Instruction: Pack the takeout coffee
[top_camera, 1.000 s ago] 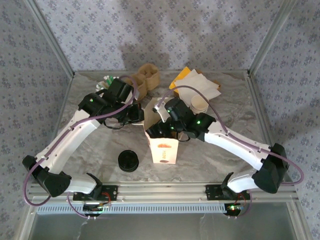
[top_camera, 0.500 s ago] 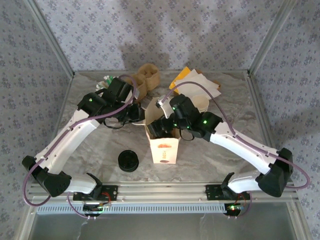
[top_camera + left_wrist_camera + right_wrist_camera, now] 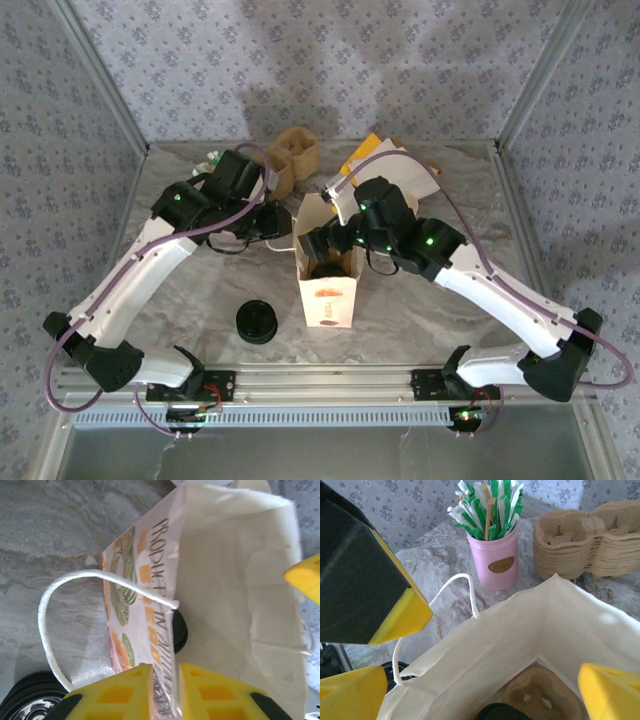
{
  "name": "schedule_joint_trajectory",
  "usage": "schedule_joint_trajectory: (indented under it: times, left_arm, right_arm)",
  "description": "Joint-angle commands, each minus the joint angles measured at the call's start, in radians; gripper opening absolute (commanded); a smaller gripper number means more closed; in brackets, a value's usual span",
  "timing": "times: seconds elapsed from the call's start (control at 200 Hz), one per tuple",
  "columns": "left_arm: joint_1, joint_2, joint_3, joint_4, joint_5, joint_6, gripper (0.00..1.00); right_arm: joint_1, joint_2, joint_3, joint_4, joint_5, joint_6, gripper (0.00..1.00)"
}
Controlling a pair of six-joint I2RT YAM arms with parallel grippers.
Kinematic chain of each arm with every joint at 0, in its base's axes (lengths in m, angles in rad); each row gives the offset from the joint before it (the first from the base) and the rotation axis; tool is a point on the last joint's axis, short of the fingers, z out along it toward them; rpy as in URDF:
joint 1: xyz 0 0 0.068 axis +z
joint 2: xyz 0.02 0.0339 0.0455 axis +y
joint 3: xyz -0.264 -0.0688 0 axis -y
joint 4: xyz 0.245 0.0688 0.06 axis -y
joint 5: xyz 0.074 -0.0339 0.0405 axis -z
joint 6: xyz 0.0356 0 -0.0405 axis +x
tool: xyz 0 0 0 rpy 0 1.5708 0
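The wall of the bag (image 3: 240,580) is straddled by the narrowly parted left claw (image 3: 165,672). The right claw (image 3: 482,675) is spread wide over its mouth, coffee (image 3: 495,712) beneath.

**Coffee sits deep in the bag**

The takeout coffee (image 3: 496,713) stands inside the open white paper bag (image 3: 328,300), low down near its floor. Of the cup, just the round black plastic lid (image 3: 180,630) can be seen, facing up, so the cup looks upright; its cream wall is hidden. It rests in one cell of a brown moulded cup carrier (image 3: 542,697) in the same bag.
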Motion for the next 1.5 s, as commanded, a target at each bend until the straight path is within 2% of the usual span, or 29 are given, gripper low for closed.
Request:
schedule_joint_trajectory:
  times: [0.0, 0.21, 0.41, 0.605, 0.685, 0.774, 0.969, 1.059, 1.139, 1.249, 1.409, 1.494]
  left_arm:
    - [-0.006, 0.007, 0.070, -0.021, -0.011, 0.016, 0.26]
    - [-0.005, 0.017, 0.190, -0.030, -0.033, 0.032, 0.42]
    - [0.005, 0.014, 0.338, -0.037, -0.114, 0.086, 0.68]
    - [0.043, -0.016, 0.379, -0.017, -0.194, 0.144, 1.00]
    - [0.083, -0.021, 0.389, -0.011, -0.193, 0.164, 1.00]
    - [0.126, -0.013, 0.423, -0.026, -0.186, 0.183, 1.00]
    - [0.209, 0.019, 0.480, -0.056, -0.191, 0.209, 1.00]
    - [0.244, 0.032, 0.483, -0.049, -0.194, 0.210, 1.00]
    - [0.271, 0.050, 0.488, -0.047, -0.200, 0.213, 1.00]
    - [0.317, 0.092, 0.517, -0.081, -0.202, 0.208, 1.00]
    - [0.379, 0.205, 0.622, -0.222, -0.245, 0.178, 0.94]
    - [0.398, 0.264, 0.654, -0.285, -0.268, 0.172, 0.93]
  right_arm:
    - [-0.017, -0.044, 0.066, -0.071, 0.032, 0.020, 1.00]
    - [-0.050, -0.123, 0.086, -0.031, 0.057, 0.030, 1.00]
    - [-0.134, -0.232, 0.041, 0.078, -0.010, 0.120, 1.00]
    - [-0.243, -0.315, -0.026, 0.139, -0.104, 0.265, 1.00]
    - [-0.280, -0.370, -0.086, 0.208, -0.131, 0.265, 1.00]
    - [-0.313, -0.427, -0.129, 0.241, -0.068, 0.271, 1.00]
    - [-0.464, -0.409, -0.034, 0.054, -0.002, 0.317, 1.00]
    - [-0.572, -0.342, 0.039, -0.063, -0.061, 0.412, 0.99]
    - [-0.701, -0.265, 0.093, -0.130, -0.214, 0.486, 0.97]
    - [-0.839, -0.141, 0.164, -0.216, -0.377, 0.584, 0.88]
    - [-0.873, 0.006, 0.284, -0.355, -0.372, 0.556, 0.82]
    - [-0.870, 0.062, 0.326, -0.370, -0.370, 0.529, 0.86]
